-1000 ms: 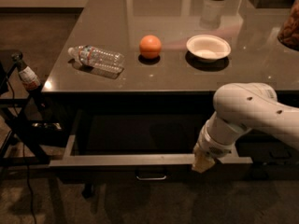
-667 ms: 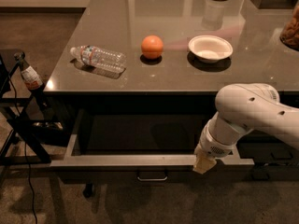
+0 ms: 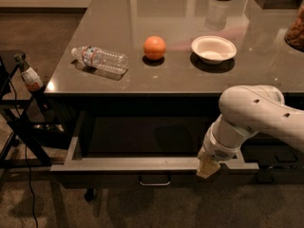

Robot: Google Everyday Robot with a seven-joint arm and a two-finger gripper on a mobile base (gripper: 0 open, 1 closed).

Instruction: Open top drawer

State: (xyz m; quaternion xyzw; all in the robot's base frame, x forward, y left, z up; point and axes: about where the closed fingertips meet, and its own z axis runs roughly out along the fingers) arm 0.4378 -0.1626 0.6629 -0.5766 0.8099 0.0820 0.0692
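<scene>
Glossy bench (image 3: 266,75) fills our view, and at its 6 o'clock the drawer (image 3: 142,164) stands pulled out. On top we see a bottle (image 3: 100,59), a bowl (image 3: 213,48) and an orange (image 3: 155,47). Our pincer (image 3: 207,168) meets the drawer's front rim at 4 o'clock; whether it grips we cannot tell.

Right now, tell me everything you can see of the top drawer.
The top drawer is wide, shallow and pulled well out from under the countertop. Its rim looks like grey metal, the front panel is darker, and the inside is dark and shadowed. A small rectangular metal handle sits at the centre of the front. The drawer looks level. The gripper is at the front rim, right of the handle, apparently touching the rim.
</scene>
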